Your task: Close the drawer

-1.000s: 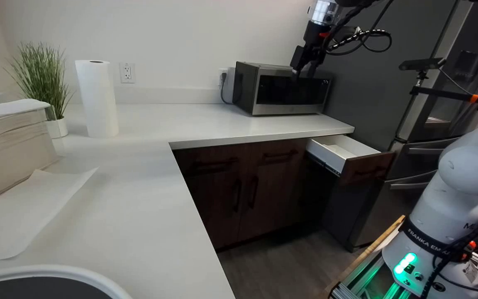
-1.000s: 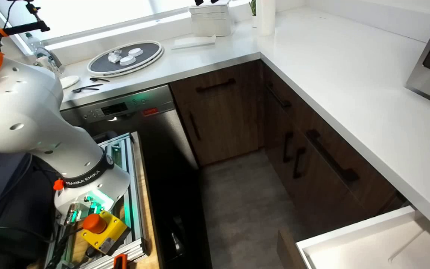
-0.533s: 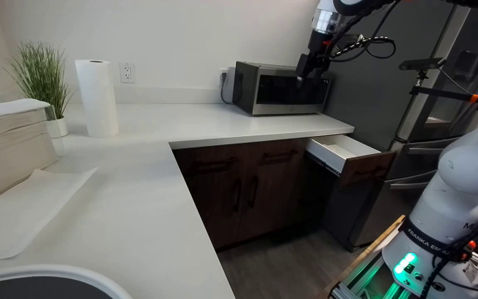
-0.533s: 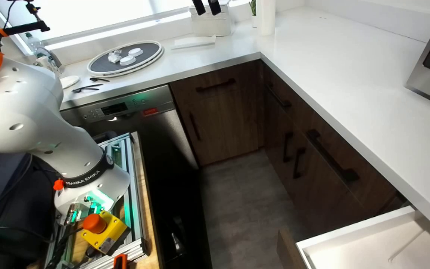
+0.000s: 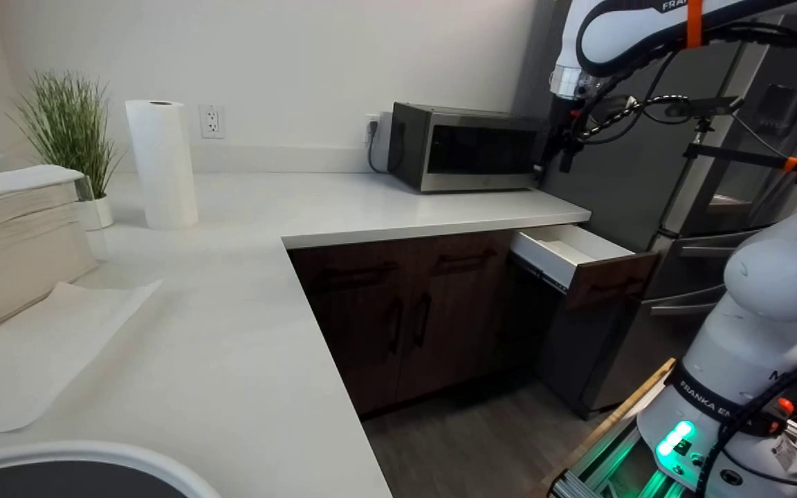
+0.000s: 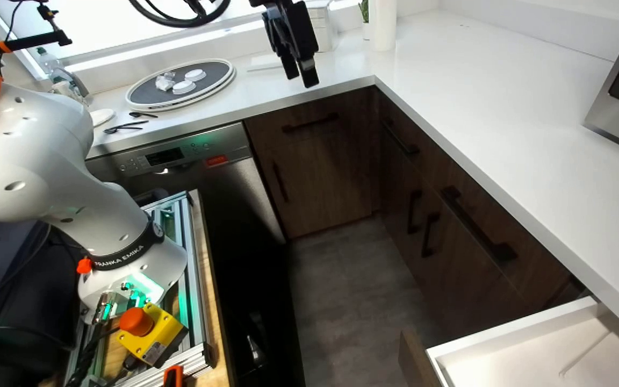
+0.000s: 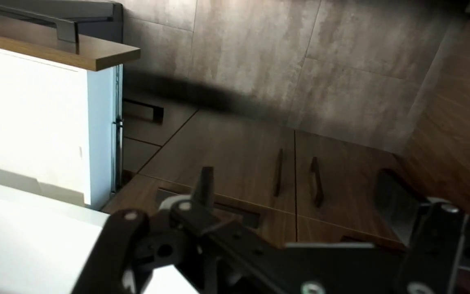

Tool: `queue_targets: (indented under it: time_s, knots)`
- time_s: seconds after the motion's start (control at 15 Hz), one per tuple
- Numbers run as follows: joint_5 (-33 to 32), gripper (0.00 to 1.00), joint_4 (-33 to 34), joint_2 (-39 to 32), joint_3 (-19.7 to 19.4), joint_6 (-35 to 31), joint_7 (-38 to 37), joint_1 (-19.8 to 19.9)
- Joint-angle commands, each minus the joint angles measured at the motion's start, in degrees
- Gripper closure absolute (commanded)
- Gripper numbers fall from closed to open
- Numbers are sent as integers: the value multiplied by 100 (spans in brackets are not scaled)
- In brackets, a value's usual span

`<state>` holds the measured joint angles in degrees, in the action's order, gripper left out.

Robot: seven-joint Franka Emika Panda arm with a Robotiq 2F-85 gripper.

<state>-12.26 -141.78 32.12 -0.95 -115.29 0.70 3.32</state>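
Descending toward 4–5 o'clock in exterior view over last second: claw (image 5: 552,166). Fingers (image 7: 206,185) spread in wrist view, nothing between. Drawer (image 5: 596,277) pulled out, unmoved, about 5 o'clock from claw, apart. Reading: approach under way, closing push not begun. Hard to make out: finger edges against microwave (image 5: 481,149); true gap to drawer. Drawer handle (image 7: 35,18), 10 o'clock in wrist view, cut by frame edge. Drawer's rear hidden under countertop (image 5: 253,277). Pale box (image 6: 535,349), 9 o'clock in exterior view, also cut off.
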Motion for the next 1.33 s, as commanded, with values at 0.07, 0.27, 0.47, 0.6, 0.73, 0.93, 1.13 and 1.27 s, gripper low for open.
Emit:
queue_targets:
  time_s: [0.07, 0.27, 0.47, 0.6, 0.73, 0.93, 1.13, 1.27]
  knots:
    - [-620, 0, -874, 264, -502, -1095, 504, 392]
    - [-1118, 0, -1358, 83, -835, -2412, 693, 823]
    - [-1562, 0, -1778, -272, -1038, -3861, 499, 1405]
    - [-1701, 0, -1660, -801, -1043, -4328, 491, 1786]
    - [-1785, 0, -1740, -1071, -1033, -4487, 420, 2190]
    - [-1505, 0, -1677, -840, -1037, -4230, 657, 2013]
    - [-1497, 0, -1644, -776, -977, -4228, 656, 1982]
    - [-1496, 0, -1644, -761, -975, -4228, 657, 1983]
